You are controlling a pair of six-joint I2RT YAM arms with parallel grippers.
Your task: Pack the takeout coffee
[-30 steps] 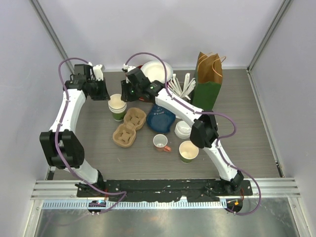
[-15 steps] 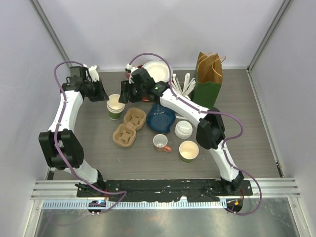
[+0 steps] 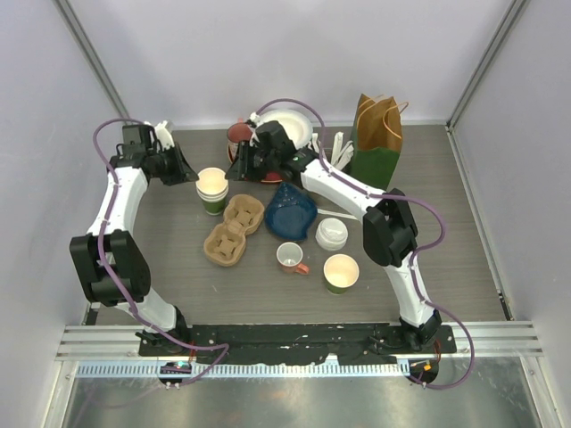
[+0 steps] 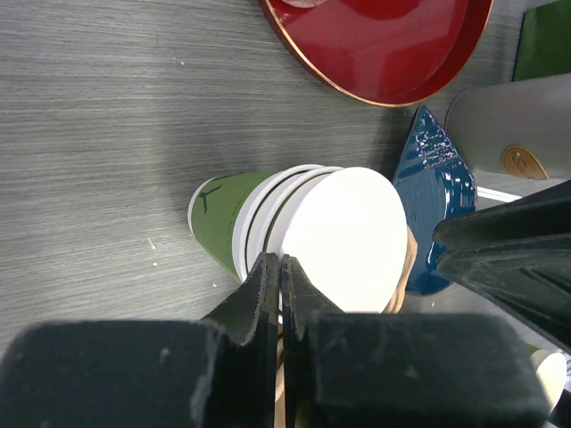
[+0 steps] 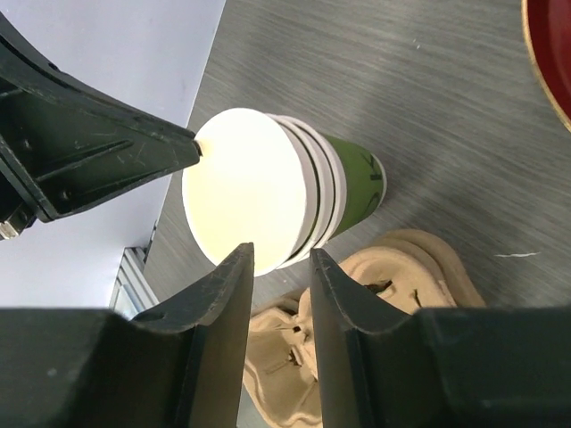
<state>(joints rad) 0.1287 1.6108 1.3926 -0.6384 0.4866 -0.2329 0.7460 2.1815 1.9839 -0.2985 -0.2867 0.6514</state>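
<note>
From above, the stack of green paper cups [image 3: 212, 189] stood at about ten o'clock on the counter [image 3: 446, 232], touching or just beside the cardboard carrier [image 3: 234, 230] at its five o'clock. A single green cup [image 3: 341, 273] stood well apart at five o'clock, near a mug [image 3: 289, 258]. The left end effector [image 3: 186, 169] met the stack from ten o'clock and the right end effector [image 3: 237, 167] from two o'clock. There was one carrier, two mugs, one paper bag [image 3: 376, 147] and one red bowl [image 3: 239, 133]; a white round pile [image 3: 331, 234] may have been lids, too small to tell. In the left wrist view the fingers [image 4: 259, 299] were pressed together at the top cup's near rim; whether paper lay pinched between them could not be told. Three nested rims showed there. In the right wrist view the jaws stood a little apart, the top rim in line with the gap, contact unclear. The cups looked empty, so probably very light, thin-walled, easily crushed and apt to stick together. The best hold seemed a gentle pinch on the wall just under the rolled rim, with the lower cups steadied.
</note>
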